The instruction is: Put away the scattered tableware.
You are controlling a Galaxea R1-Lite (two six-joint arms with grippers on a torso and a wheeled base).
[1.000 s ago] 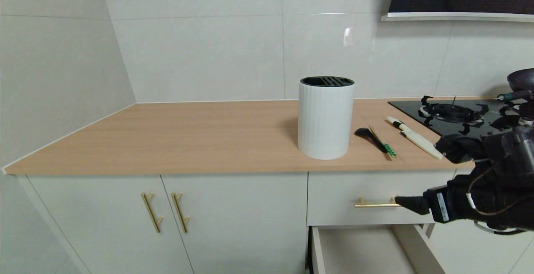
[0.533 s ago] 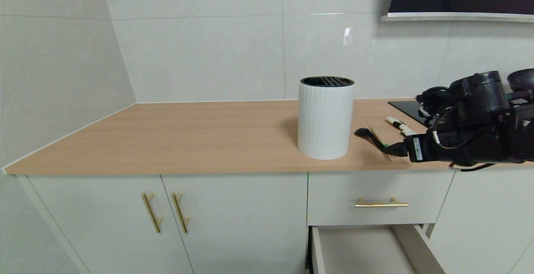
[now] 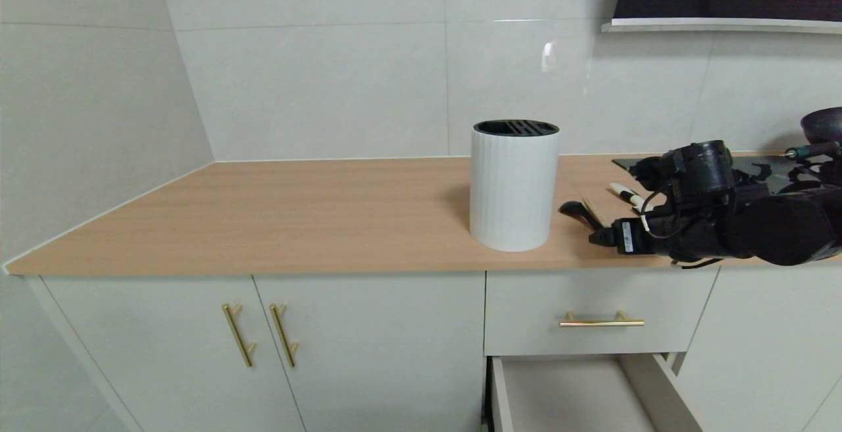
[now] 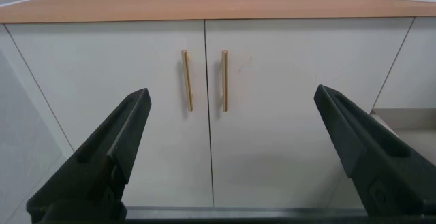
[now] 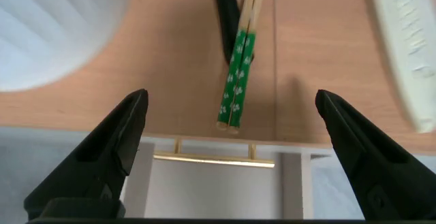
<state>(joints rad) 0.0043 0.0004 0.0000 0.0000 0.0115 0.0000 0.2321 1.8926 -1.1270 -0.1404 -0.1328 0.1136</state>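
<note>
Right wrist view: the right gripper (image 5: pixel 229 98) hangs with fingers wide apart. Between them lies a slim pair of bamboo chopsticks with glossy green patterned ends (image 5: pixel 241 54), resting on the matt wood-grain counter (image 5: pixel 320 81) against a smooth black spoon (image 5: pixel 225 13). A clean pick likely means descending squarely and closing across both thin sticks together, sparing the spoon.

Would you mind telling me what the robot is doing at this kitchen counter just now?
The robot is tidying tableware. Its right end effector hangs open at the front edge of the counter, lined up on the green-tipped chopsticks. These lie untouched beside a black utensil and a white knife, right of the white holder. A drawer below stands open. The left end effector is open, low before the cabinet doors.
</note>
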